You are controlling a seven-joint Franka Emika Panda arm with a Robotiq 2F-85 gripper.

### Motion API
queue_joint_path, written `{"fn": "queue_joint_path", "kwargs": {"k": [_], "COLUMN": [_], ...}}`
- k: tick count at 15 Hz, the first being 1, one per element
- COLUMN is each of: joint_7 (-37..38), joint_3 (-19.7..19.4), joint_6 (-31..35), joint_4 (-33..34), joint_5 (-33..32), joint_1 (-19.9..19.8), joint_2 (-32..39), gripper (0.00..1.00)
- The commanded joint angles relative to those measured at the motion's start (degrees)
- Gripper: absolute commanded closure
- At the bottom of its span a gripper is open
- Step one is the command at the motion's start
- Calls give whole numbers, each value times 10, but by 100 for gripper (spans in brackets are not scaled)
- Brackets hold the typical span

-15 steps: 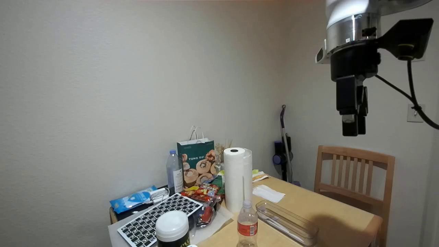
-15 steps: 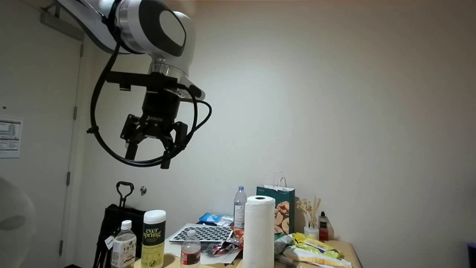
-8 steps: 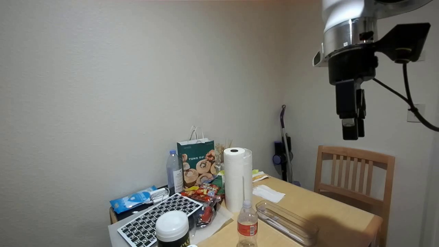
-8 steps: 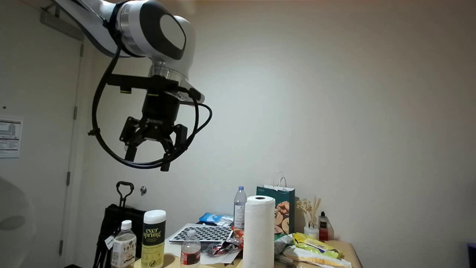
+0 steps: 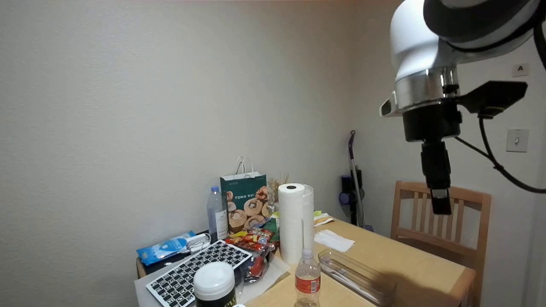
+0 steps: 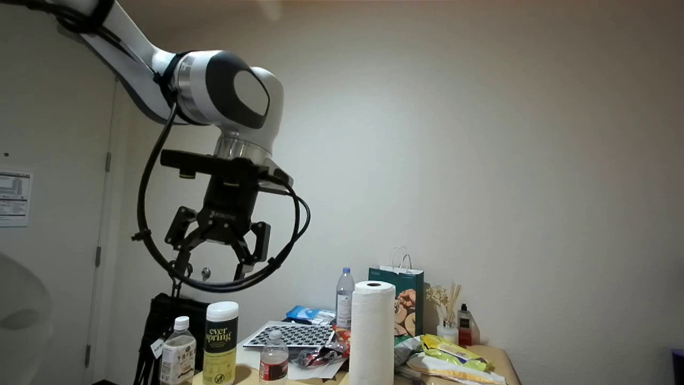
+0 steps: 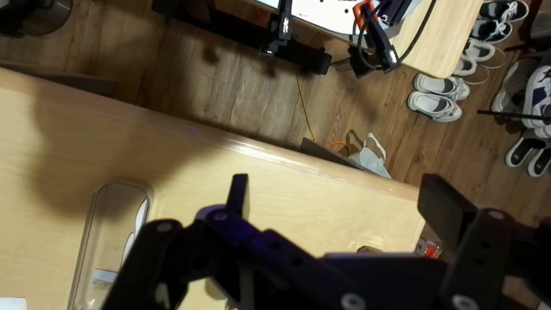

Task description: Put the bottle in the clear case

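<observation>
Jaws: spread wide, fingertips [image 7: 445, 207] well apart; hanging in free air above the table [image 7: 318, 202].
Bottle [image 5: 307, 281]: upright on the table, outside the case [image 5: 363, 271] and near it; its foot cut off by the frame in both exterior views.
Case: flat on the table, pale slim pieces [image 7: 140, 217] inside; partly hidden by the jaws in the wrist view.
Roll [image 5: 291, 226]: upright, behind the bottle in an exterior view.
Tub [image 5: 214, 280]: upright, in front of the tray [image 5: 187, 269] there.
</observation>
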Motion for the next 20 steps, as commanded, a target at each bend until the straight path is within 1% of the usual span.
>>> {"fn": "queue_joint_path", "kwargs": {"k": [1,2,6,8,9,13,16,17,18,19,20], "joint_7": [-57,-24,-39,-65,-56,-84,-88,-81,-93,-75,-76], "joint_3": [-10,-4,-7,-2,8,1,9,14,15,13,15], "joint_6": [22,13,14,45,57,142,191,208,214,196,203], "joint_4": [-23,-16,-19,-17,-11,-2,11,14,19,-1,5], "joint_5": [-18,-4,-10,-9,-20,-10,-24,-36,-48,-27,-34], "joint_1": [12,7,10,27,29,49,45,41,40,41,39], "joint_2": [16,12,18,31,51,124,199,223,240,193,215], "gripper": [0,0,0,0,0,0,0,0,0,0,0]}}
